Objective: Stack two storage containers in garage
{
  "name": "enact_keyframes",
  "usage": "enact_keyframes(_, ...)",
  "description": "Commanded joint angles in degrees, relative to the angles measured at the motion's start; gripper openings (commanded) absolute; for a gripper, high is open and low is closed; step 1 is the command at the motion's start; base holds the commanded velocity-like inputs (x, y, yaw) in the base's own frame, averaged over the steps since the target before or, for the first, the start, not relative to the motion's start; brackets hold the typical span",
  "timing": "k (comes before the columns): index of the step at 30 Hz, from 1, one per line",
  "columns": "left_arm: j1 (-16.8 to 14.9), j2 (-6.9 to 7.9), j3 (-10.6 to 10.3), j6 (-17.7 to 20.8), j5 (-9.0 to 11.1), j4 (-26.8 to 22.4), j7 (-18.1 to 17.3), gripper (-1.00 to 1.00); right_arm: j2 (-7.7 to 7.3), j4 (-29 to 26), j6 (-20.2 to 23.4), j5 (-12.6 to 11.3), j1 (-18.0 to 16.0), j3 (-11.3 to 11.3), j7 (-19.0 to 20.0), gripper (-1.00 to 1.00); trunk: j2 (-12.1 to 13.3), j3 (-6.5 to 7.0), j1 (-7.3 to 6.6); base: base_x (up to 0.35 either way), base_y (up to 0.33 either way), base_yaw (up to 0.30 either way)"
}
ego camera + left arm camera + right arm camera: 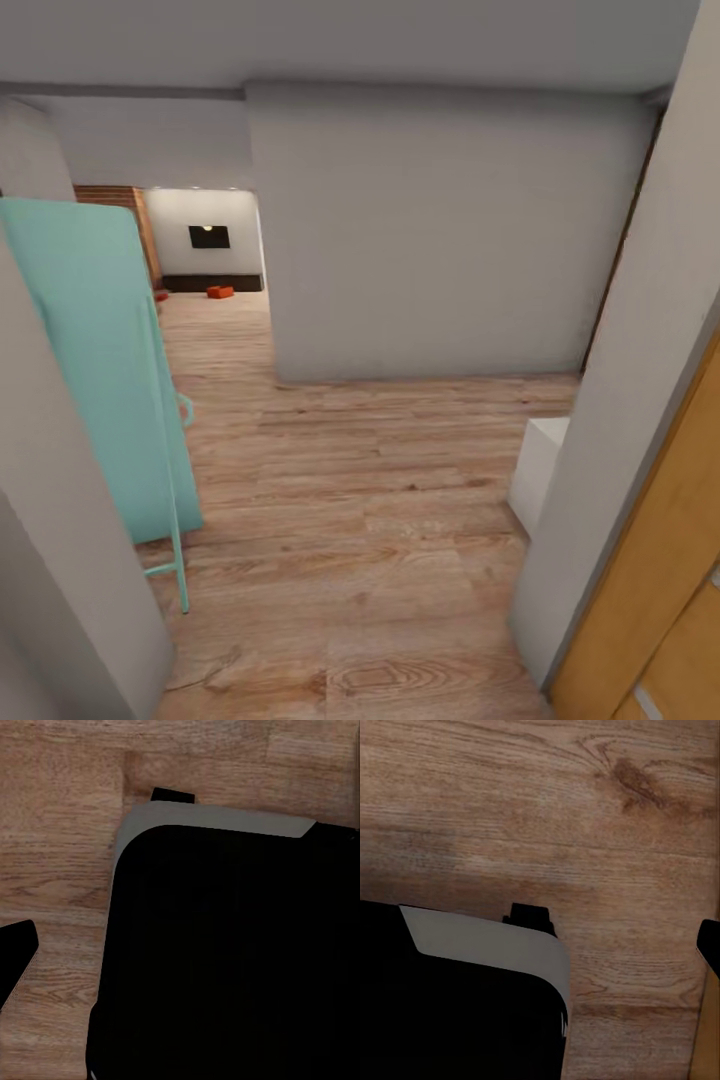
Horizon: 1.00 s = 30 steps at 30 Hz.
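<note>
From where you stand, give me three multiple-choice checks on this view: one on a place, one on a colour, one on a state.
1. Where is the container?
A. on the far wood floor below the TV
B. by the orange door
C. on the white block

2. What colour is the panel at the left?
A. yellow
B. pale teal
C. black

3. What state is the container in?
A. gripped by an arm
B. stacked on another bin
C. lying alone on the floor

Answers:
1 A, it sits on the planks in the far room, under the black TV.
2 B, the standing panel is pale teal.
3 C, it rests on the floor with nothing holding it.
</note>
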Motion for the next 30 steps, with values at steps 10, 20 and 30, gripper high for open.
enact_keyframes(10, 0.02, 0.02, 0.12, -0.08, 0.31, -0.05, 0.04, 1.0, 0.03, 0.18, -0.17, 0.56, -0.08, 0.34, -0.45, 1.0, -0.03, -0.05, 0.03, 0.322, 0.0, 0.0)
enact_keyframes(20, 0.02, 0.01, 0.12, -0.08, 0.31, -0.05, 0.04, 1.0, 0.03, 0.18, -0.17, 0.56, -0.08, 0.34, -0.46, 1.0, -0.03, -0.05, 0.03, 0.322, 0.0, 0.0)
enact_keyframes(30, 0.02, -0.01, 0.12, -0.13, 0.31, -0.06, 0.04, 1.0, 0.08, 0.18, -0.06, 0.45, -0.08, 0.14, -0.62, 1.0, -0.03, -0.05, 0.03, 0.322, 0.0, 0.0)
